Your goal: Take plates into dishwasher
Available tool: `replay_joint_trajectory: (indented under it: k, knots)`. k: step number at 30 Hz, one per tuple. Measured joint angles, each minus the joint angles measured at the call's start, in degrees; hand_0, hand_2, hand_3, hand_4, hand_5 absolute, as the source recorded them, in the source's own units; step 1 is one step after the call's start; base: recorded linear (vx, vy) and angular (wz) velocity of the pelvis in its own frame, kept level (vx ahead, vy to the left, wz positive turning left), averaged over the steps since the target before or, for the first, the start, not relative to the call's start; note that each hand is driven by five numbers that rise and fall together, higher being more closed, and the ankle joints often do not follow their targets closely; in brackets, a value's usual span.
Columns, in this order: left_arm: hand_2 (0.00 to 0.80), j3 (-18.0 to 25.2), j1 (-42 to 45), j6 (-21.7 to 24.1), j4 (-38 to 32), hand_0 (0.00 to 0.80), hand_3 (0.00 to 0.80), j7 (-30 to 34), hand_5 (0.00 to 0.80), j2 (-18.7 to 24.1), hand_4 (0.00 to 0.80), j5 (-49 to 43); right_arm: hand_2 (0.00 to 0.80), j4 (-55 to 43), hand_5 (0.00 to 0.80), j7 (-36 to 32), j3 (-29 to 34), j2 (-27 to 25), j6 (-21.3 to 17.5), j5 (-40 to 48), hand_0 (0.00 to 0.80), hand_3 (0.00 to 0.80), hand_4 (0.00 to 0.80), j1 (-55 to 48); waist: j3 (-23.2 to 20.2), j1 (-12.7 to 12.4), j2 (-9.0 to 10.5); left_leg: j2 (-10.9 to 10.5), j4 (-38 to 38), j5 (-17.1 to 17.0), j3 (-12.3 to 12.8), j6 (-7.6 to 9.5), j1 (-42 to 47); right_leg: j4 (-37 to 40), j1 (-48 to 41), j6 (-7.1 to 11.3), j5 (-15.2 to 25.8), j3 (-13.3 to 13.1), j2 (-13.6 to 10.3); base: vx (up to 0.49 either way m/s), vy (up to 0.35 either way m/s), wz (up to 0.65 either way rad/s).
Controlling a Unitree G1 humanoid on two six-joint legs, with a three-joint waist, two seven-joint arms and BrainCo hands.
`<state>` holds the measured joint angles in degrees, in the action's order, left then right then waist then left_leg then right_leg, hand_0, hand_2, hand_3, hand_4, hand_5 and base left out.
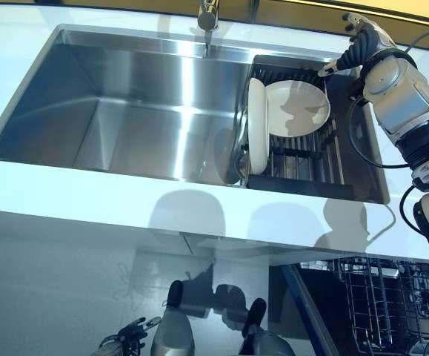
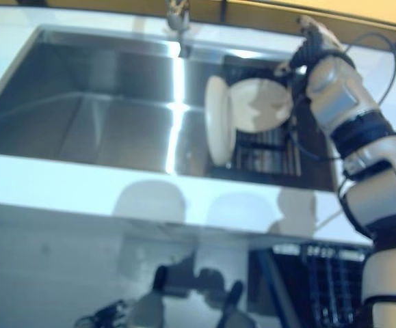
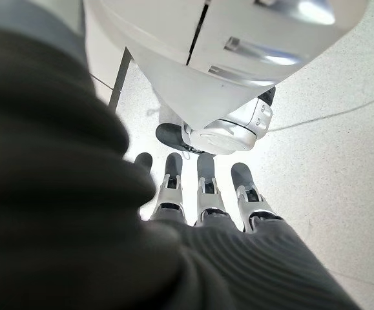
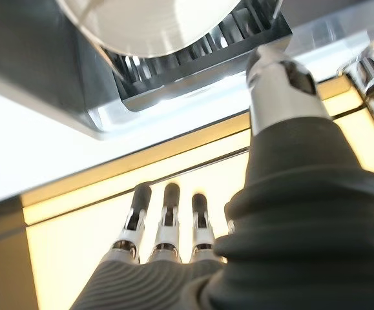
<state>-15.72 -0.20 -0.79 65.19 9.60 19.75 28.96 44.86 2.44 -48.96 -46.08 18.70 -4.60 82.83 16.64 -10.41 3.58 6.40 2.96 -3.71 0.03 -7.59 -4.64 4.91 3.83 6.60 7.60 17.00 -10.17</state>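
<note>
Right hand [image 1: 358, 37] is reaching toward the plates [image 1: 297, 108] in the rack [image 1: 296, 159], upper right, fingers straight and spread; next, grasping one plate's rim.

My right arm reaches up and forward, elbow bent, wrist angled inward. My right hand [image 1: 355, 41] is raised with its fingers [image 4: 168, 213] straight and spread, thumb [image 4: 278, 84] apart, gripping nothing. My left hand [image 3: 206, 194] hangs low, fingers straight and relaxed, holding nothing.
</note>
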Motion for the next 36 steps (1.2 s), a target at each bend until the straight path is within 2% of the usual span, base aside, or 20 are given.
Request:
replay_joint_trajectory:
  k: [5,11,20,36]
  knots:
    - [0.0,0.0,0.5,-0.1,-1.3,0.0,0.0,0.2,0.0,0.5,0.0,0.0,0.0,-3.6,0.0,-3.5,-6.5,-1.8,-2.5,-10.2,0.0,0.0,0.0,0.5,0.0,-0.2,-0.01,0.0,0.0,0.0,-0.1,-0.01,-0.5,0.0,0.4,0.0,0.0,0.2,0.0,0.0,0.0,0.0]
    - [0.0,0.0,0.5,-0.1,-1.8,0.0,0.0,0.7,0.0,1.0,0.0,0.0,0.0,-4.0,0.0,-6.9,-10.0,-2.1,-3.9,-14.3,0.0,0.0,0.0,0.7,0.0,-0.2,-0.07,0.0,-0.1,0.0,-0.2,-0.01,-1.1,0.0,0.9,0.01,0.0,0.5,0.0,-0.007,0.001,0.01]
    - [0.0,0.0,0.6,-1.1,-3.6,0.0,0.0,1.3,0.0,1.5,0.0,-0.1,0.0,-3.9,0.0,-14.5,-10.5,-2.1,-5.1,-17.9,0.0,0.0,0.0,0.7,0.1,-0.2,-0.53,0.0,-0.1,0.0,-0.2,-0.01,-1.3,0.0,1.1,0.01,0.0,0.5,-0.1,0.0,0.0,0.0]
    - [0.0,0.0,0.7,-1.3,-5.4,0.0,0.0,1.7,0.0,1.5,0.0,-0.1,0.0,-3.4,0.0,-20.4,-10.5,-2.1,-6.6,-23.2,0.0,0.0,0.0,0.3,0.1,-0.2,-1.5,0.0,-0.2,0.0,-0.2,-0.02,-1.8,0.0,1.6,0.01,0.0,0.5,-0.1,0.0,0.0,0.0]
